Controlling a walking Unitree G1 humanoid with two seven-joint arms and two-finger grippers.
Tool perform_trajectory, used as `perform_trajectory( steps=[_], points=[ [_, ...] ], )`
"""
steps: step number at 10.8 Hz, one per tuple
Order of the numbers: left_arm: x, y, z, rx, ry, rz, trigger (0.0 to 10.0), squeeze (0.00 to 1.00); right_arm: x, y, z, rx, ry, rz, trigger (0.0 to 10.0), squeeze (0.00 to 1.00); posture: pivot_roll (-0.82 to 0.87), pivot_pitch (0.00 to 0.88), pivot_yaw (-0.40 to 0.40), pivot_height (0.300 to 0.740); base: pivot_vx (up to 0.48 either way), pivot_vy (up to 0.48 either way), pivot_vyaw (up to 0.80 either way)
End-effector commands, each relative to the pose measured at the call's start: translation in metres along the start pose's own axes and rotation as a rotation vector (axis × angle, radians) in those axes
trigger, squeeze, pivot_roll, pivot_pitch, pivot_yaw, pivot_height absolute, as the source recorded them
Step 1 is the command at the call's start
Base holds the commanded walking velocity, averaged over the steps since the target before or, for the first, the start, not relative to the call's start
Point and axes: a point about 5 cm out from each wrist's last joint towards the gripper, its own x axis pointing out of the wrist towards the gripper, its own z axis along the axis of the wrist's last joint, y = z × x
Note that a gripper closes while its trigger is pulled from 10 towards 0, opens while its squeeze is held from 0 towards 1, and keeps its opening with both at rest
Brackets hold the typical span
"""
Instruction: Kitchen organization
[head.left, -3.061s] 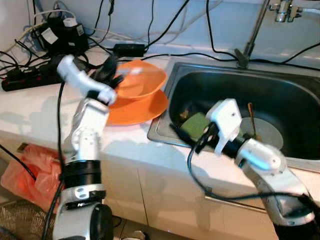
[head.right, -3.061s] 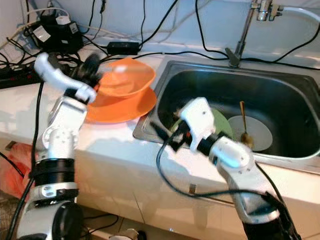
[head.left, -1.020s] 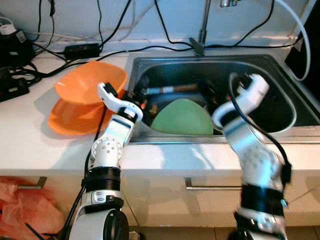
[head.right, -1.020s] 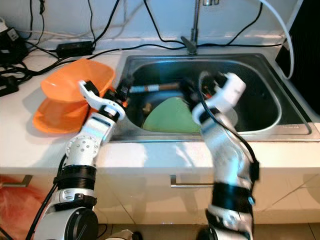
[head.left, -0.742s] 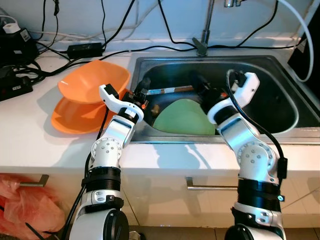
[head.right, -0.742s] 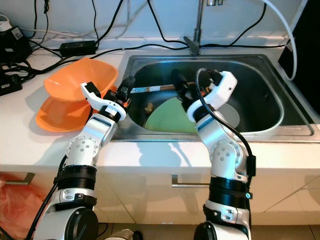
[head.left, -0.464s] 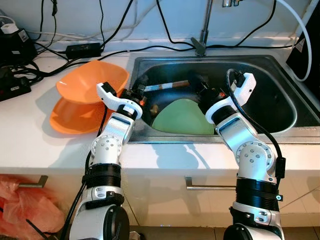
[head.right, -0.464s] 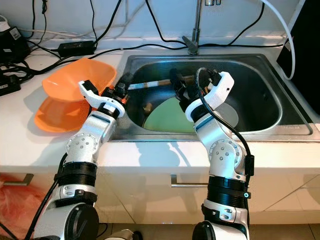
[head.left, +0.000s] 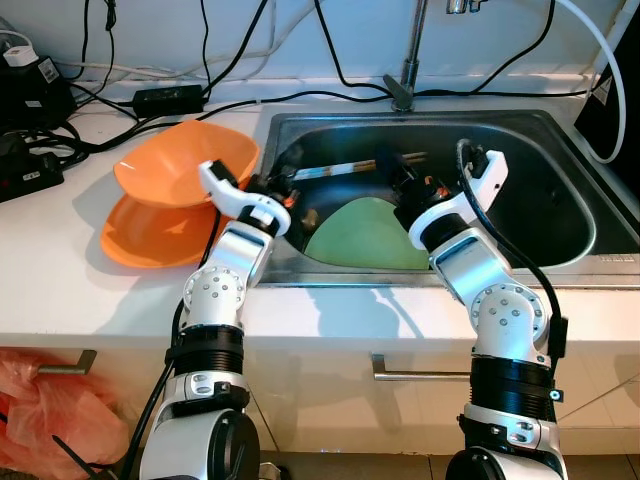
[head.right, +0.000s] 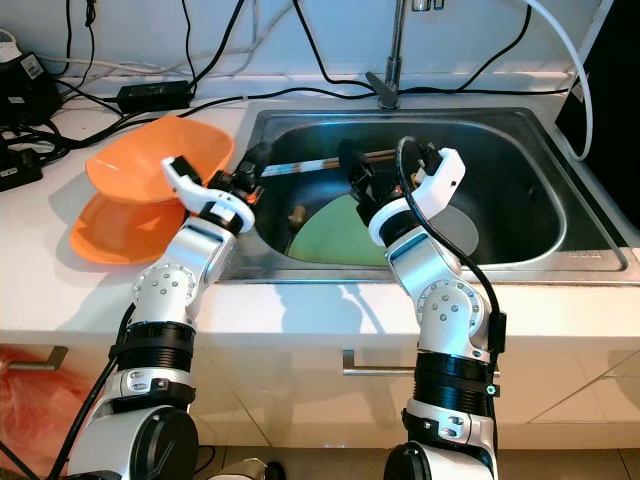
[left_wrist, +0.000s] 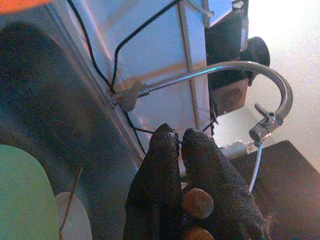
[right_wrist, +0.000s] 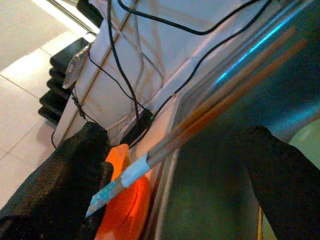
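The left tool (left_wrist: 177, 145), fingers pressed together on a pair of chopsticks (head.left: 335, 170), holds them across the sink (head.left: 560, 150). The right tool (head.left: 392, 172) is spread around their far end, above the green plate (head.left: 365, 235). Orange bowls (head.left: 170, 190) sit on the tabletop (head.left: 50, 260).

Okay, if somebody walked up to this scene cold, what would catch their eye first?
Probably the chopsticks, held out over the steel sink by the left gripper, with the open right gripper at their far end. Next, the bright orange bowls stacked on the white counter to the left of the sink, and the green plate lying in the basin.
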Motion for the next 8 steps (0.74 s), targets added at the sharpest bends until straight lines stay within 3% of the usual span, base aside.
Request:
perform_trajectory(
  steps=[1,5,6,8],
  points=[
    [0.015,-0.028,-0.044,-0.12,0.072,-0.084,0.0,0.0,0.005,0.009,-0.007,0.051,0.001,0.038,10.0,0.0,0.07,0.041,0.067,0.74,0.0,0.0,0.0],
    [0.013,-0.029,-0.046,-0.133,0.094,-0.072,0.0,0.0,0.003,0.005,-0.003,0.042,-0.012,0.023,10.0,0.0,0.07,0.049,0.067,0.74,0.0,0.0,0.0],
    [0.011,-0.034,-0.054,-0.146,0.142,-0.095,0.0,0.0,0.006,0.005,-0.002,0.047,-0.018,0.031,10.0,0.0,0.07,0.049,0.067,0.74,0.0,0.0,0.0],
    [0.009,-0.034,-0.056,-0.168,0.146,-0.098,0.0,0.0,0.013,0.009,-0.003,0.057,-0.017,0.044,10.0,0.0,0.08,0.051,0.065,0.74,0.0,0.0,0.0]
  ],
)
